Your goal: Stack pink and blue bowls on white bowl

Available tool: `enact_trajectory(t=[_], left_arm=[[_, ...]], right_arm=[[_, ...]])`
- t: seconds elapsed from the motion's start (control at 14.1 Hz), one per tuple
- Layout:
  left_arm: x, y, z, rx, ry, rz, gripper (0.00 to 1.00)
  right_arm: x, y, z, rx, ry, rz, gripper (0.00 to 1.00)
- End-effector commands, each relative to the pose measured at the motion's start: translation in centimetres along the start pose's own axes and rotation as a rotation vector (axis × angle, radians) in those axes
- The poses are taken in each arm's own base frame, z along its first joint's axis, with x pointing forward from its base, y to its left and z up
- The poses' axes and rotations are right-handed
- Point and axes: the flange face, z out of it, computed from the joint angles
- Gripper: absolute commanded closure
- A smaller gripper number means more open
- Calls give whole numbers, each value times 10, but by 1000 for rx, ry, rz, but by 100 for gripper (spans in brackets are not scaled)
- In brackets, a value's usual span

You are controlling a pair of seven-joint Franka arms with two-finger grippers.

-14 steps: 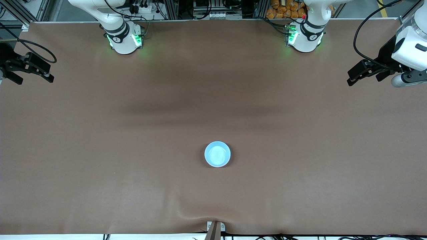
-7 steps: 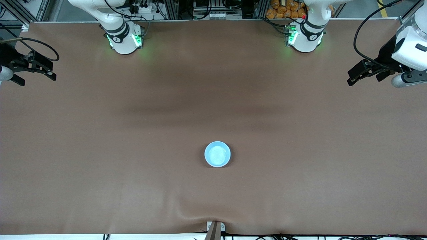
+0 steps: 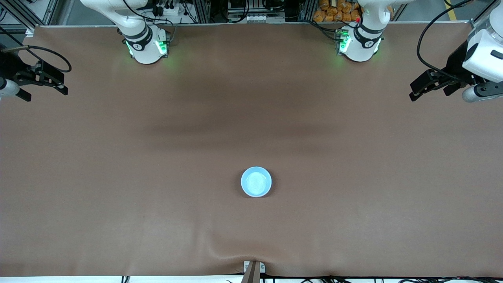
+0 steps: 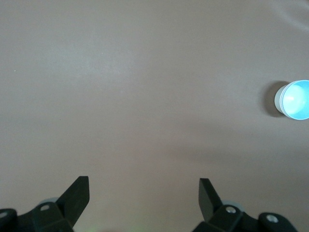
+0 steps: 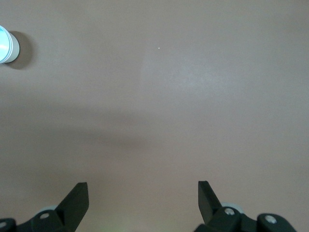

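Note:
One light blue bowl [image 3: 256, 181] sits upright on the brown table, midway between the two ends and toward the front camera. It shows small in the left wrist view [image 4: 297, 99] and at the edge of the right wrist view [image 5: 5, 44]. A pale whitish wall [image 4: 278, 100] shows under its blue rim; I cannot tell whether that is the white bowl. The pink bowl is hidden or out of view. My left gripper [image 3: 413, 91] [image 4: 144, 186] hangs open over the left arm's end of the table. My right gripper [image 3: 63, 83] [image 5: 143, 191] hangs open over the right arm's end, holding nothing.
The brown table cover [image 3: 157, 157] has a wrinkle and a small bracket [image 3: 253, 269] at its front edge. Both arm bases [image 3: 147, 47] [image 3: 359, 45] stand along the table's back edge. A black cable [image 3: 47, 53] loops by the right gripper.
The right gripper has shifted slightly toward the middle of the table and turned a little. The left gripper and the blue bowl have stayed in place.

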Motion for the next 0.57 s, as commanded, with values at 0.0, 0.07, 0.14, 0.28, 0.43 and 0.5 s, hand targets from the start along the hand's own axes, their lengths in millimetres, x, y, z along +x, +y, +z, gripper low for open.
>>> enact_trajectory(t=[0.0,0.07,0.14,0.28,0.43,0.5], left_arm=[[0,3,2,-18,-13,41,0],[3,8,9,-19,-23,53,0],[5,11,10,-21,-17,56,0],[4,16,12,-21,-21,68,0],[1,21,12,-9,-22,74,0],[2,18,12,-5,-23,70,0]], right_arm=[[0,-1,-2,-14,-3,-2,0],[0,-1,-2,-14,-3,-2,0],[0,-1,-2,-14,-3,-2,0],[-1,-1,-2,-13,-5,-2,0],[-1,-1,-2,-13,-5,-2,0],[-1,-1,-2,-13,-5,-2,0]])
